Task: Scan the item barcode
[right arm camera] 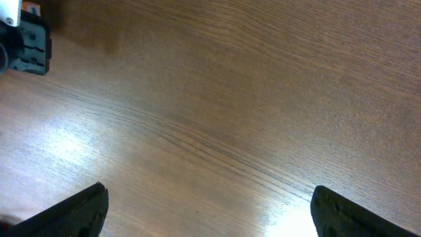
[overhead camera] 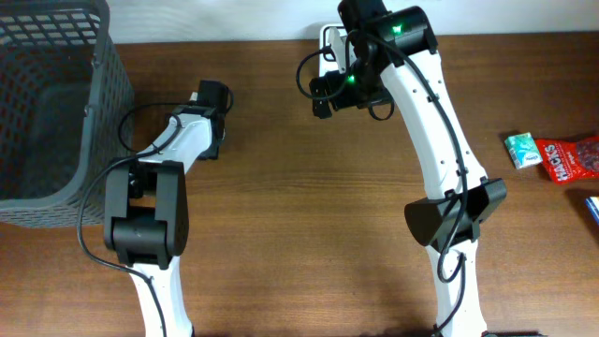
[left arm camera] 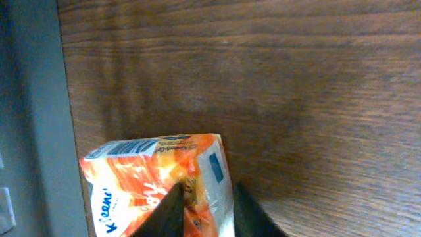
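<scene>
grey basket (overhead camera: 56, 103): far left, nothing touching it | left gripper (left arm camera: 207, 197): clamped on one end of the orange tissue pack (left arm camera: 151, 174), near the basket, likely leaving its printed faces free for scanning | right gripper (right arm camera: 209, 210): fingers wide apart, empty, hovering over the table (overhead camera: 281, 215), probably waiting | red sweets packet (overhead camera: 573, 159): right edge, well apart

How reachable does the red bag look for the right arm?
Probably yes: the red bag lies at the right edge of the table, on that arm's side, with a small teal-and-white packet between it and the open right gripper.
</scene>
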You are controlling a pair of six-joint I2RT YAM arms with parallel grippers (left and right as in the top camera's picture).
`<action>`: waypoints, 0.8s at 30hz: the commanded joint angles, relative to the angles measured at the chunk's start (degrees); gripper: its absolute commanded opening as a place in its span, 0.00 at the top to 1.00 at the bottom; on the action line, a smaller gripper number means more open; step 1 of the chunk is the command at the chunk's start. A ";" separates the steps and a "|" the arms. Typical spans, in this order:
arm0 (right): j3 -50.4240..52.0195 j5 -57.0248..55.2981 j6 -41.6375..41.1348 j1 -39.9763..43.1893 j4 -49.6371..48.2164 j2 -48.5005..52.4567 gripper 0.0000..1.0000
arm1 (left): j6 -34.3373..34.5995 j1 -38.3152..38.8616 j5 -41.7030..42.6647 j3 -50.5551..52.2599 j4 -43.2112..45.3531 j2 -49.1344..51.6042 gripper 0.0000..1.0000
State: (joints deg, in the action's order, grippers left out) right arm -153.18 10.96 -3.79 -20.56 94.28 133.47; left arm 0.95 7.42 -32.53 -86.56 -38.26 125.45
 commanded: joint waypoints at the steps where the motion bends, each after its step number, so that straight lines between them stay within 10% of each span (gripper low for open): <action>1: 0.31 -0.72 0.57 0.00 -0.07 0.20 0.02 | 0.07 0.44 4.39 2.40 -1.55 0.96 1.00; 11: 0.31 -0.72 0.57 0.00 -0.07 0.20 0.02 | 5.07 11.50 13.99 -2.84 -4.17 0.74 1.00; 21: 0.31 -0.72 0.57 0.00 -0.07 0.20 0.02 | 7.17 13.16 57.57 -7.10 -8.87 0.74 0.88; 23: 0.31 -0.72 0.57 0.00 -0.07 0.20 0.02 | 7.17 13.16 60.24 -7.37 -9.64 0.74 0.73; 24: 0.31 -0.72 0.57 0.00 -0.07 0.20 0.02 | 7.15 13.05 59.63 -7.80 -10.38 0.74 0.41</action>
State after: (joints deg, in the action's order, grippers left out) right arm -153.18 10.94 -3.79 -20.56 94.28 133.47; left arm 7.68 20.25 16.53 -93.97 -47.35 125.10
